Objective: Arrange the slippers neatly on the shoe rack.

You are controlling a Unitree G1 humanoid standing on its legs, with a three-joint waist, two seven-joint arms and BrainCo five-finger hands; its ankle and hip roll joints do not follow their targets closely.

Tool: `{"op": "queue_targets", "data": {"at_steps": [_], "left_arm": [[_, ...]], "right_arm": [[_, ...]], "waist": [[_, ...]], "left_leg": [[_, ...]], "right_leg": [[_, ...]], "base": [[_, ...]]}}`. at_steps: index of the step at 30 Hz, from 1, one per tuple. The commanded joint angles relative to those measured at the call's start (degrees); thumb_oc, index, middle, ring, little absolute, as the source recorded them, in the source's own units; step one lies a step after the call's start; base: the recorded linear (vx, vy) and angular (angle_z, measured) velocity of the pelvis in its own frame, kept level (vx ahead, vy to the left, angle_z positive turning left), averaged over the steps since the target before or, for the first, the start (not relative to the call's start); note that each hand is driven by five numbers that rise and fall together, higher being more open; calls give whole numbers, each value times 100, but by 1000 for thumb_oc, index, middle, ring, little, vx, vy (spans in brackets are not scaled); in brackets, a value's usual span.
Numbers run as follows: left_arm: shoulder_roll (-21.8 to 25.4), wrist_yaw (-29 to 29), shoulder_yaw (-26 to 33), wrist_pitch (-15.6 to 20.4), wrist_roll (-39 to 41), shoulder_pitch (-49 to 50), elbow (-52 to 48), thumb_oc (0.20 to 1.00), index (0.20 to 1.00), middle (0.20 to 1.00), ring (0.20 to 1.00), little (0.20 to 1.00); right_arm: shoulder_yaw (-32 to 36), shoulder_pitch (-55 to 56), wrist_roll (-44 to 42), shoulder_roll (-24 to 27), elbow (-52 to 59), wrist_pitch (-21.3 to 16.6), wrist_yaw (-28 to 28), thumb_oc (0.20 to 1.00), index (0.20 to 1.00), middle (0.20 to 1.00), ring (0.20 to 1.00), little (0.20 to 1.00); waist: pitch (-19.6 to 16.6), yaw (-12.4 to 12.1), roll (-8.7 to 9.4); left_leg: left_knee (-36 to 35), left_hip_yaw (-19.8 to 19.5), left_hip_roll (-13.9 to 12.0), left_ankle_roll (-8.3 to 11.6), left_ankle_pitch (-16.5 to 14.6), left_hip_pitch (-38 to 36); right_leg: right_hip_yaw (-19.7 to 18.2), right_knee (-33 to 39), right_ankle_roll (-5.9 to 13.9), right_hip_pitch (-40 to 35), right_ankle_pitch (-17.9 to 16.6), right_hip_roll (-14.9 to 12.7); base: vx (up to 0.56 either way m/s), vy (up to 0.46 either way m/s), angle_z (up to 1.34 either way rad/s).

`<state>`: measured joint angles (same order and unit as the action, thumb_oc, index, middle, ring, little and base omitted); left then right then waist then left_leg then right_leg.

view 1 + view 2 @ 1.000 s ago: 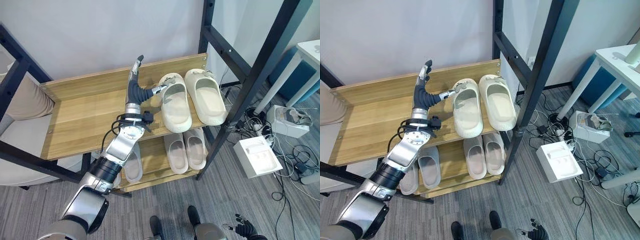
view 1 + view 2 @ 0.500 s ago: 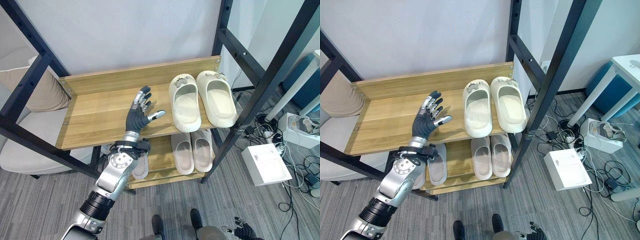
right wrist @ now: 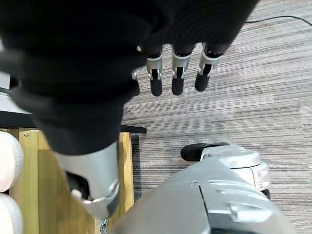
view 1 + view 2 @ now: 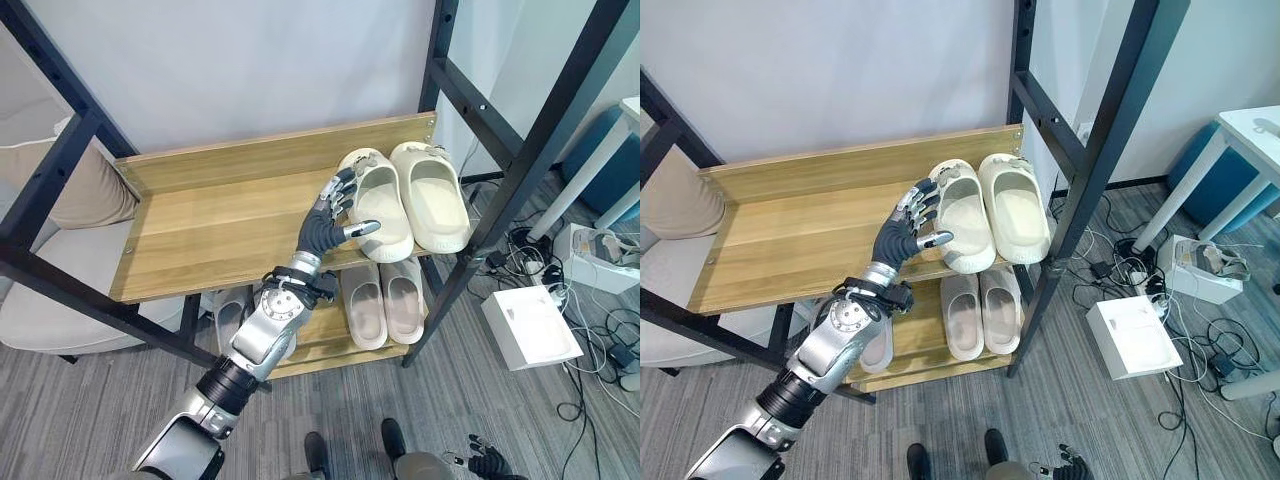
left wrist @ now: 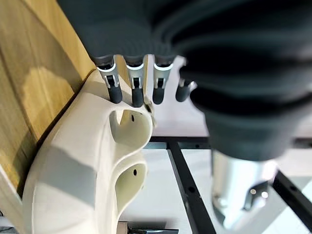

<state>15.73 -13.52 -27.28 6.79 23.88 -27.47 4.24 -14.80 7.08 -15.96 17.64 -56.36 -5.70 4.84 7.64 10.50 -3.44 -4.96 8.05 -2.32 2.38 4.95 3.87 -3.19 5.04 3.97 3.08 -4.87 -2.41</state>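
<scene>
Wooden shoe rack (image 4: 200, 230) carries the cream slippers (image 4: 410, 195) at the right end of its upper shelf. Since half a second ago, the left hand (image 4: 325, 222) moved right; its straight, spread fingers (image 5: 115, 90) now touch the left slipper (image 4: 382, 205). Right hand (image 3: 175, 73) hangs relaxed over the floor.

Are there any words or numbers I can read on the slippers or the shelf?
None can be read.
Cream slippers: faint lettering at the heels, not legible.
Wooden shoe rack: plain wood, no label.
White box on the floor: no lettering legible.
</scene>
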Motion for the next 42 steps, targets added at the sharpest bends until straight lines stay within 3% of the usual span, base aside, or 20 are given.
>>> {"op": "queue_targets", "data": {"at_steps": [1, 7, 14, 15, 17, 23, 28, 30, 31, 33, 39, 42], "left_arm": [[-398, 190, -419, 43, 210, -931, 560, 1000, 1000, 1000, 1000, 1000], [-272, 101, -224, 73, -35, -911, 718, 1000, 1000, 1000, 1000, 1000], [174, -408, 707, 435, 174, -668, 681, 1000, 1000, 1000, 1000, 1000], [281, -498, 1115, 712, 162, -567, 298, 1000, 1000, 1000, 1000, 1000], [204, -550, 1355, 902, 396, -444, -131, 1000, 1000, 1000, 1000, 1000], [229, -232, 1653, 1239, 604, -197, -1620, 1000, 1000, 1000, 1000, 1000], [465, 612, 1356, 1304, 1095, -139, -2822, 1000, 1000, 1000, 1000, 1000], [695, 1269, 1009, 1223, 1523, -173, -3385, 1000, 1000, 1000, 1000, 1000], [698, 1277, 1008, 1224, 1531, -173, -3383, 1000, 1000, 1000, 1000, 1000], [838, 2339, 171, 737, 2494, -228, -3683, 1000, 1000, 1000, 1000, 1000], [1333, 3281, -1245, -206, 3010, 407, -2986, 1000, 1000, 1000, 1000, 1000], [1512, 3512, -1572, -338, 2868, 682, -2515, 1000, 1000, 1000, 1000, 1000]], "right_arm": [[33, -20, -203, 41, 28, -34, 66, 1000, 1000, 1000, 1000, 1000], [63, 0, -195, 15, -42, -44, 87, 1000, 1000, 1000, 1000, 1000], [88, -62, -190, -78, -207, -72, 70, 1000, 1000, 1000, 1000, 1000], [104, -63, -199, -91, -195, -107, 35, 1000, 1000, 1000, 1000, 1000], [92, -49, -169, -98, -209, -116, 41, 1000, 1000, 1000, 1000, 1000], [123, -75, -199, -217, -437, -120, 16, 1000, 1000, 1000, 1000, 1000], [88, -180, -229, -284, -591, -115, -86, 1000, 1000, 1000, 1000, 1000], [54, -251, -211, -301, -628, -107, -171, 1000, 1000, 1000, 1000, 1000], [56, -252, -210, -304, -630, -108, -171, 1000, 1000, 1000, 1000, 1000], [-62, -284, -102, -247, -558, -137, -334, 1000, 1000, 1000, 1000, 1000], [-173, -320, 70, -71, -388, -196, -426, 1000, 1000, 1000, 1000, 1000], [-188, -343, 80, -32, -367, -232, -443, 1000, 1000, 1000, 1000, 1000]], "waist": [[-5, 220, 144], [-13, 209, 127], [-88, 132, 159], [-121, 92, 193], [-138, 70, 215], [-164, -38, 263], [-170, -142, 297], [-176, -198, 316], [-175, -201, 319], [-192, -213, 336], [-142, -225, 310], [-114, -235, 290]], "left_leg": [[-4, -141, -343, 344, -202, -252], [-4, -131, -339, 345, -201, -260], [-4, -158, -344, 373, -212, -334], [-4, -160, -346, 387, -229, -343], [-4, -168, -345, 392, -248, -347], [-4, -217, -341, 396, -282, -342], [-4, -253, -319, 384, -319, -345], [-4, -278, -317, 375, -334, -347], [-4, -278, -316, 375, -334, -348], [-4, -289, -313, 369, -338, -359], [-4, -295, -295, 326, -327, -371], [-4, -289, -293, 317, -320, -383]], "right_leg": [[79, -4, 277, -92, 397, -107], [63, -4, 279, -94, 401, -107], [123, -4, 264, -197, 435, -112], [133, -4, 266, -214, 446, -112], [155, -4, 264, -229, 456, -117], [217, -4, 258, -270, 498, -126], [267, -4, 265, -304, 518, -142], [290, -4, 274, -318, 528, -145], [290, -4, 274, -319, 529, -145], [296, -4, 281, -335, 530, -141], [291, -4, 288, -338, 526, -125], [290, -4, 293, -340, 521, -128]], "base": [[0, 0, 0], [-1, -1, -1], [6, -8, -3], [0, 0, 0], [0, 0, 0], [12, 1, 3], [15, 6, 9], [4, 1, 12], [3, 3, 9], [-3, 6, 5], [-2, 2, 1], [0, 0, 0]]}}
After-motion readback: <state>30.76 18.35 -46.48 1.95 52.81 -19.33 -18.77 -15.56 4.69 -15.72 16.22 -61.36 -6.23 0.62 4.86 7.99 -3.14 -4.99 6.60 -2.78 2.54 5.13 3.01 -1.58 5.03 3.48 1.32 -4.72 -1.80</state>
